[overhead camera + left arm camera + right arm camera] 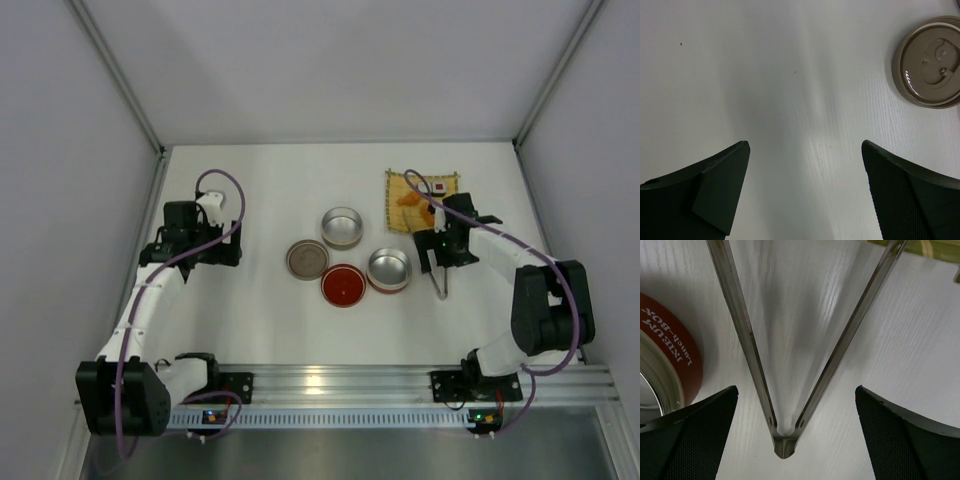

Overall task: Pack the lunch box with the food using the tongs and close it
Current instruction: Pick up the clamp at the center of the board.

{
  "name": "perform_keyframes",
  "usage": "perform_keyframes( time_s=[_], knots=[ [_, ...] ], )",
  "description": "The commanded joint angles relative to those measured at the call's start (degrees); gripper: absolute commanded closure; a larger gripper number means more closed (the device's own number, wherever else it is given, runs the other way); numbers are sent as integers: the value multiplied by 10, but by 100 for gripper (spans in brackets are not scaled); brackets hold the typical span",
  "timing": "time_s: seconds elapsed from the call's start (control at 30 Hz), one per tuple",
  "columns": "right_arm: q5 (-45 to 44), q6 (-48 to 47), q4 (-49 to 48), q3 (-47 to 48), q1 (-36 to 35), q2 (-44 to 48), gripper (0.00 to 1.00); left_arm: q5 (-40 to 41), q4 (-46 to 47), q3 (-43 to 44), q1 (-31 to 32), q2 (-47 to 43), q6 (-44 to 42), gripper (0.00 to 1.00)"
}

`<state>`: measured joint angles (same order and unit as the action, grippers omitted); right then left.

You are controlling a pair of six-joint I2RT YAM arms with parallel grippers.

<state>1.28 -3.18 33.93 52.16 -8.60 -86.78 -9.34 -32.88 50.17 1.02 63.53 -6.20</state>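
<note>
The silver tongs (785, 440) lie flat on the table, their joined end between my right gripper's (796, 388) open fingers and touching neither; the two arms spread away toward the mat. From above, the tongs (441, 286) stick out below the right gripper (440, 262). The lunch box is in parts: a red-walled tin (675, 355) just left of the tongs, a steel tin (342, 227) (389, 269), a red piece (343, 285) and a brown lid (307, 260). Food (408, 198) sits on the yellow mat (400, 212). My left gripper (805, 144) is open over bare table.
The brown lid (932, 60) lies to the right of the left gripper. A corner of the yellow mat (935, 250) shows past the tongs' arms. White walls enclose the table (260, 190) on three sides.
</note>
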Motion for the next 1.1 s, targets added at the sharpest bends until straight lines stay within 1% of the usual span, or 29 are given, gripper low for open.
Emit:
perform_keyframes(
  time_s=[0.0,0.13,0.43,0.53,0.73,0.8,0.87,1.07],
  knots=[
    [-11,22,-76,-1,-12,-6,1,0,35,8,1,4,-12,2],
    [-24,51,-112,-7,-12,-19,1,-4,39,5,1,9,-14,2],
    [-43,63,-158,-26,-14,-37,1,-21,51,-2,1,31,-4,2],
    [-54,63,-165,-35,-14,-35,5,-23,55,-3,1,41,3,2],
    [-68,63,-169,-41,-18,-35,8,-29,60,-5,1,46,11,2],
    [-65,60,-166,-37,-19,-42,10,-30,60,-5,1,46,10,2],
    [-50,57,-162,-30,-20,-53,14,-29,61,-6,1,44,11,2],
    [-27,57,-150,-24,-20,-56,19,-23,58,-13,1,40,4,2]
  ],
)
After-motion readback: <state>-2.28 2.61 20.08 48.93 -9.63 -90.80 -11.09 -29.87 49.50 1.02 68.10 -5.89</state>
